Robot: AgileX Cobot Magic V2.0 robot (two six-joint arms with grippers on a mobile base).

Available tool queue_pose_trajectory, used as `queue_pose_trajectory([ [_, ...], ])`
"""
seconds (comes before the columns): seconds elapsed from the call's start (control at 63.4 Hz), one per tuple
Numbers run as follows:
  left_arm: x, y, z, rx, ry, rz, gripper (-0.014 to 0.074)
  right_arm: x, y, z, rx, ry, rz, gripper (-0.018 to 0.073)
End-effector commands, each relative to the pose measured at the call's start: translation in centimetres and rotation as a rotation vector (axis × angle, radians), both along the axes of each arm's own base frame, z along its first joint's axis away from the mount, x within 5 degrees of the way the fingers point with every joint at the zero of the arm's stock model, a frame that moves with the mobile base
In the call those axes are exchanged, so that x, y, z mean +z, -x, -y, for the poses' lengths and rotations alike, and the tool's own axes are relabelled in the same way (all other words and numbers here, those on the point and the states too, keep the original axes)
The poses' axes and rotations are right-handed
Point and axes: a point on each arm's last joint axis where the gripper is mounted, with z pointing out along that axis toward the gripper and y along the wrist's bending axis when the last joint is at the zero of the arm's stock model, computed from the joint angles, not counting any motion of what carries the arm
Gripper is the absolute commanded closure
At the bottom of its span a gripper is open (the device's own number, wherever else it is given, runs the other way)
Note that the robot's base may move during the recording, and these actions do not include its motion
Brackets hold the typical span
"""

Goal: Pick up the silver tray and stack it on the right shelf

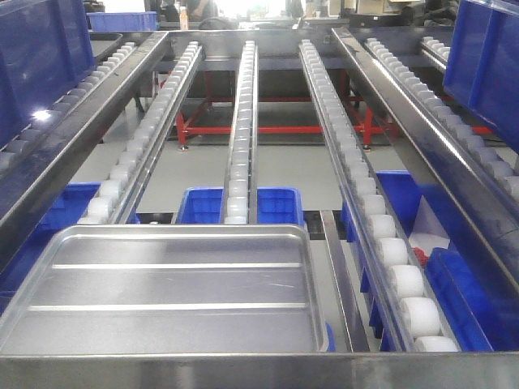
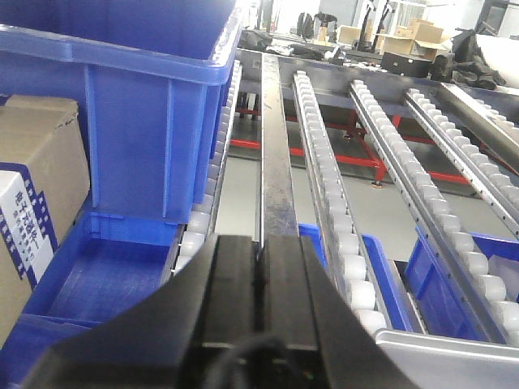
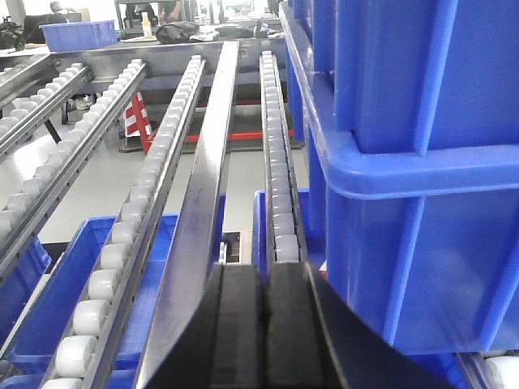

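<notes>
Front-facing view: silver tray (image 1: 170, 292) lies flat on left side of roller rack.

The tray (image 1: 162, 285) is gleaming silver, two pale stripes running lengthwise. The rollers (image 1: 243, 121) are showing white, the bins (image 1: 280, 204) blue, the floor frame (image 1: 268, 130) red, the cardboard box (image 2: 36, 162) brown.

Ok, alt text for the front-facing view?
A shiny, shallow rectangular metal tray lies at lower left on a steel-framed rack of white roller rails, against its front edge. Blue plastic bins sit beneath and at both upper corners.
</notes>
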Motion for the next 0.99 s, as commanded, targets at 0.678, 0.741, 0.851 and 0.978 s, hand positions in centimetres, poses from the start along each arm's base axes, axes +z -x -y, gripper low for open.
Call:
queue_pose_trajectory([
  [0.678, 0.3, 0.1, -0.1, 0.007, 0.013, 0.086, 0.0697, 1.5, 0.3, 0.1, -0.012, 0.018, 0.122, 0.0502],
  [0.741, 0.3, 0.1, -0.1, 0.007, 0.013, 0.087, 0.0697, 1.5, 0.3, 0.1, -0.012, 0.019, 0.123, 0.0502],
  [0.851, 0.3, 0.1, -0.1, 0.007, 0.013, 0.089, 0.0697, 1.8, 0.4, 0.1, -0.016, 0.020, 0.160, 0.0502],
  [0.978, 1.4, 0.3, -0.2, 0.013, 0.064, 0.182, 0.0697, 2.5, 0.5, 0.1, -0.022, 0.022, 0.232, 0.0502],
])
